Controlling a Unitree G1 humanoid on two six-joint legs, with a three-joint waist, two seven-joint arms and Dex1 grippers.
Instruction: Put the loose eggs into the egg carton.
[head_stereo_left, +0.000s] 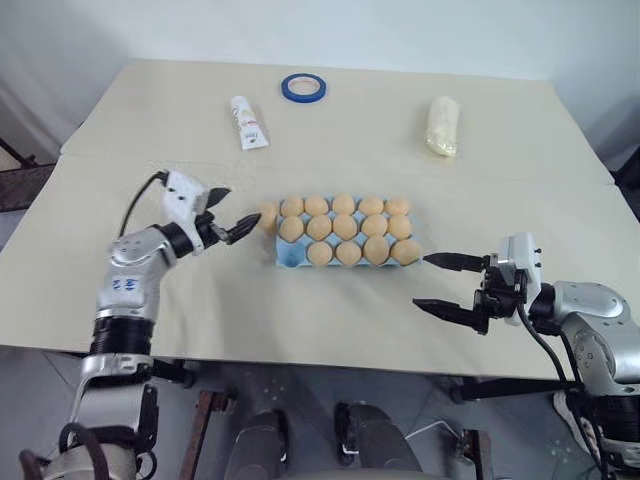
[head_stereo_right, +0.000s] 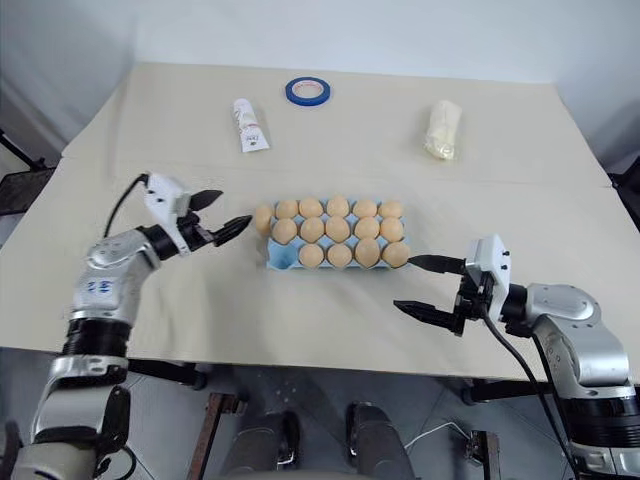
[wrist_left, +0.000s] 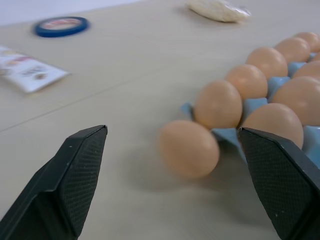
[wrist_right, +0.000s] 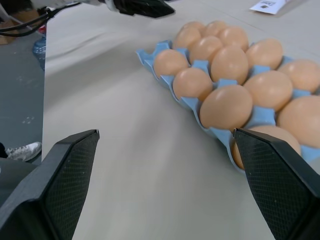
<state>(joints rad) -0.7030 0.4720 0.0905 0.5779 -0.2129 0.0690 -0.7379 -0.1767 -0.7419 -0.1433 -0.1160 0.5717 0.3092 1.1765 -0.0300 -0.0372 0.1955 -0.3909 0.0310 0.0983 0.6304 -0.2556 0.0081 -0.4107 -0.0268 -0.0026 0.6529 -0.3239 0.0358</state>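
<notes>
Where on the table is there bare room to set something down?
Bare patches: the near strip between the left gripper and right gripper, in front of the egg carton; and the band between carton and the far tube, tape ring and bag. Crowded: the carton's left end, beside the loose egg.

A broad beige table (head_stereo_left: 330, 130) stood against a pale white wall (head_stereo_left: 400, 25) under even light, with grey floor (head_stereo_left: 30, 360) visible below its near edge.
</notes>
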